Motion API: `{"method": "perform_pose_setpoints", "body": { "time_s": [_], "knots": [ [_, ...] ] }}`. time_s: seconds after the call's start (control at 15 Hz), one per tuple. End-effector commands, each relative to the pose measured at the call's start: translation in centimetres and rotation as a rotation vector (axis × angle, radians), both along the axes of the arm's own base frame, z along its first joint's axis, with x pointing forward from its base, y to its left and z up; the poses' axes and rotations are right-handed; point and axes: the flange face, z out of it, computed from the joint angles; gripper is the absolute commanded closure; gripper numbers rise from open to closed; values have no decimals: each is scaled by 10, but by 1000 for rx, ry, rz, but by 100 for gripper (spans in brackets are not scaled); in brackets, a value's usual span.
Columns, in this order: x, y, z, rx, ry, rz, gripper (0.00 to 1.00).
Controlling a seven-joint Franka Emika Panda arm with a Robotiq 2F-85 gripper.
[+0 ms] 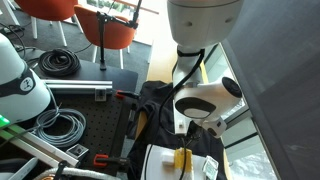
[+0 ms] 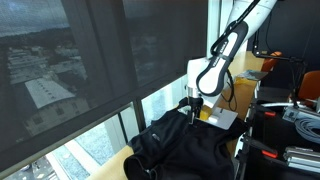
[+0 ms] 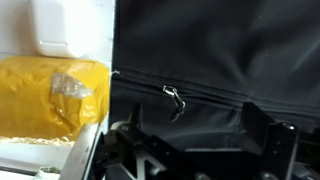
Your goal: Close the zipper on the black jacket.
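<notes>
Garment: black jacket [image 2: 185, 150] heaped beside window [image 2: 90, 140].
Seam: zipper [image 3: 200, 96] crosses the wrist view, pull showing.
Grip: gripper [image 3: 190, 140] just above the fabric, jaws apart.
Neighbours: yellow block [image 3: 50, 95] in white tray [image 3: 60, 25] just beside jacket; cables [image 1: 58, 125] well apart.

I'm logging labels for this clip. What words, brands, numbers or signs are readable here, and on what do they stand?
None can be read.
The black jacket and its zipper show no readable label or mark.
In the wrist view, the yellow packet and the white block are too blurred to show any print.
</notes>
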Motion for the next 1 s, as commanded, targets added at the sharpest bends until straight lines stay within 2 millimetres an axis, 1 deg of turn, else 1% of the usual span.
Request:
{"method": "perform_pose_setpoints", "body": {
  "time_s": [0.0, 0.4, 0.93],
  "knots": [
    [14, 4, -6, -19, -35, 26, 0],
    [23, 9, -15, -19, -35, 29, 0],
    [16, 4, -23, -39, -27, 22, 0]
  ]
}}
